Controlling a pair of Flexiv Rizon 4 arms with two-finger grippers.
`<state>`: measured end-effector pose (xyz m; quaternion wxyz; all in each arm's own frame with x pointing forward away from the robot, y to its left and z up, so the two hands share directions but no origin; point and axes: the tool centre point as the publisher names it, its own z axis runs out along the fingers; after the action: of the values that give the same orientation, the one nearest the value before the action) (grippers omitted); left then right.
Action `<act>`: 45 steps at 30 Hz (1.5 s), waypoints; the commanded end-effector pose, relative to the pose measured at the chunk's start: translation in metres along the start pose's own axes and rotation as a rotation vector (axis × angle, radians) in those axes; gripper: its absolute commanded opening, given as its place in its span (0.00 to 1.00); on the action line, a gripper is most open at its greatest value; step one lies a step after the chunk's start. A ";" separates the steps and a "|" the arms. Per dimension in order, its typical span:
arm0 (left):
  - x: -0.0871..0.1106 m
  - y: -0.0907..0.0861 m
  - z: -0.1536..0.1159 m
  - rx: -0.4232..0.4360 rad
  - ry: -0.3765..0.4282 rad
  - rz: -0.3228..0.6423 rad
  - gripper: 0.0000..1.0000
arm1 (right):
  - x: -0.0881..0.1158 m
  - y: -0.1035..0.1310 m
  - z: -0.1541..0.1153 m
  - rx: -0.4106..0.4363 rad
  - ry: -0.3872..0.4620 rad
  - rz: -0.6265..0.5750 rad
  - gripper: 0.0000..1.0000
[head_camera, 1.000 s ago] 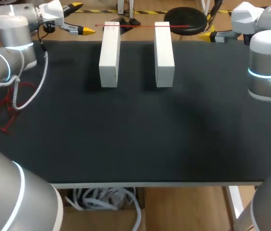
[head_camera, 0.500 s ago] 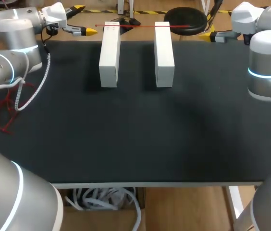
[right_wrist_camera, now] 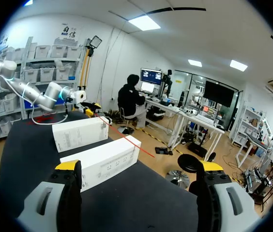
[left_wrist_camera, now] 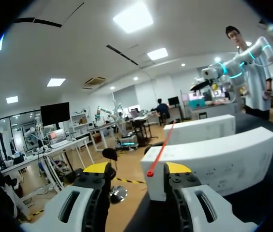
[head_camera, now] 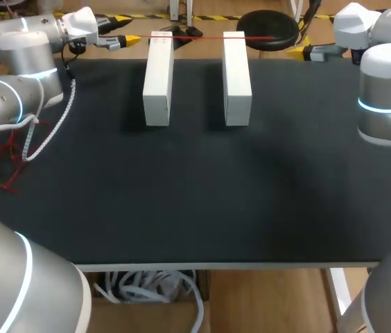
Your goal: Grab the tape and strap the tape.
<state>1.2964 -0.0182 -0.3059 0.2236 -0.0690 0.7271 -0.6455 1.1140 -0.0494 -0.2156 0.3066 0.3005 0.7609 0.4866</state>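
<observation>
Tape position: the red tape (head_camera: 199,37) lies taut across the far ends of the left block (head_camera: 157,76) and the right block (head_camera: 236,73), at the 12 o'clock edge of the table (head_camera: 195,194).
Long axis: we read it running 9 o'clock to 3 o'clock in the head view.
Left gripper (head_camera: 123,32): fingers parted, grasping nothing. The tape's free end lies just beside it toward 3 o'clock, and in our wrist view the tape (left_wrist_camera: 161,147) points in between the tips of the gripper (left_wrist_camera: 137,169).
Right gripper (head_camera: 299,47): spread wide and empty (right_wrist_camera: 138,166). The tape (right_wrist_camera: 127,137) lies ahead of it, toward 9 o'clock and apart.
Nearer arm: we judge the left.
</observation>
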 end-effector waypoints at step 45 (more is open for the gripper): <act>0.003 0.022 0.009 0.036 1.361 -0.032 0.15 | 0.000 0.000 0.000 -0.001 0.000 0.000 1.00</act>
<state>1.2914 -0.0252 -0.3229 0.2133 -0.0830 0.7247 -0.6499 1.1140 -0.0494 -0.2156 0.3066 0.3005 0.7609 0.4866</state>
